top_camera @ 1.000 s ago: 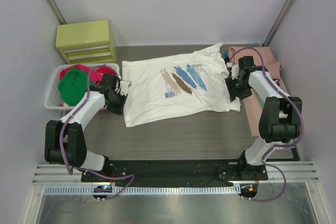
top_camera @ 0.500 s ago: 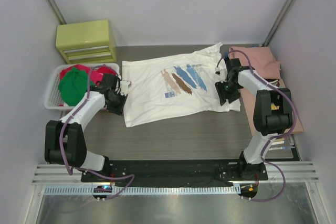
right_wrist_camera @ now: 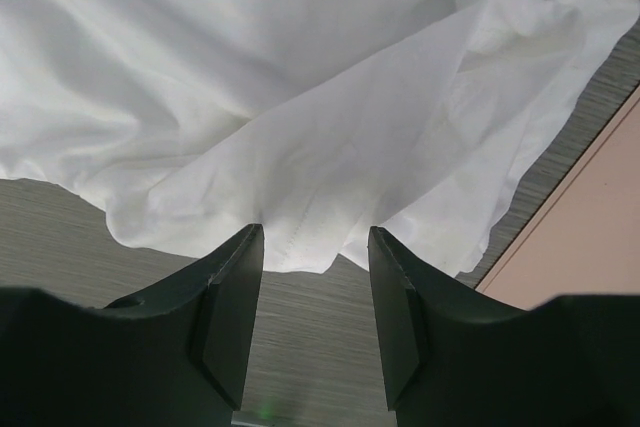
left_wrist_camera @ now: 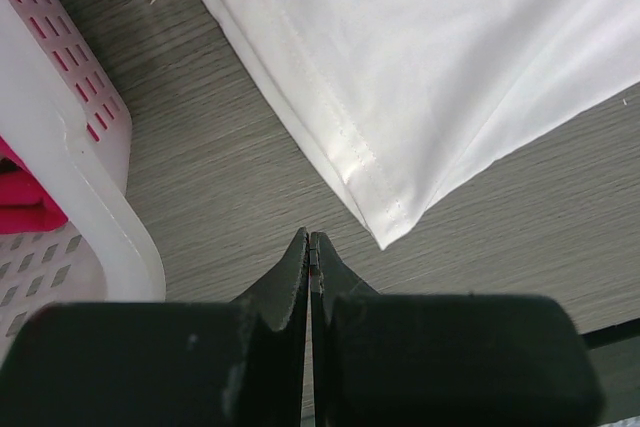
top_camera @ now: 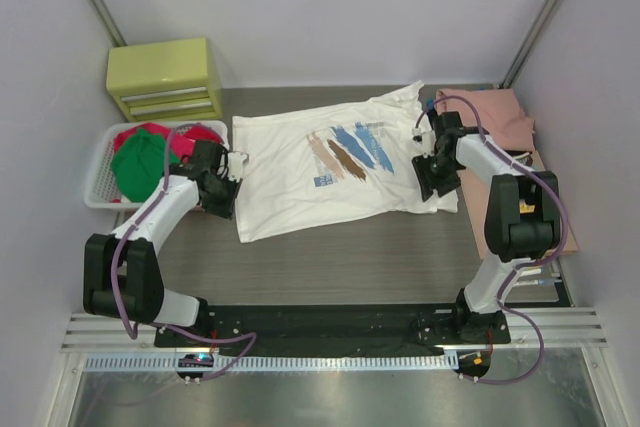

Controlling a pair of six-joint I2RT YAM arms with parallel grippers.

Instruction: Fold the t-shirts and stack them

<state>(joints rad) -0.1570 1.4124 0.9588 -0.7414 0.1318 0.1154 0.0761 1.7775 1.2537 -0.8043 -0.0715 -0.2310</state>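
Slotted plastic basket [top_camera: 98, 197] holds crumpled red and green t-shirts [top_camera: 140, 165]; left tool [left_wrist_camera: 310, 247], jaws together on nothing, sits just off the stitched corner of the white printed t-shirt [top_camera: 290, 197], spread flat on the wood-grain table [top_camera: 330, 257] for folding; right tool [right_wrist_camera: 312, 242], jaws apart, straddles its rumpled soft edge, seemingly poised to pinch.

We see a dark grey wood-grain table [top_camera: 340, 257] carrying a white short-sleeved t-shirt with blue, brown and pink brush strokes [top_camera: 290, 192], spread flat at its centre. A white slotted plastic basket [top_camera: 97, 175] sits at the left edge, a yellow-green drawer cabinet [top_camera: 165, 77] at the back-left corner and a salmon-pink cloth shirt [top_camera: 500, 112] at the right.
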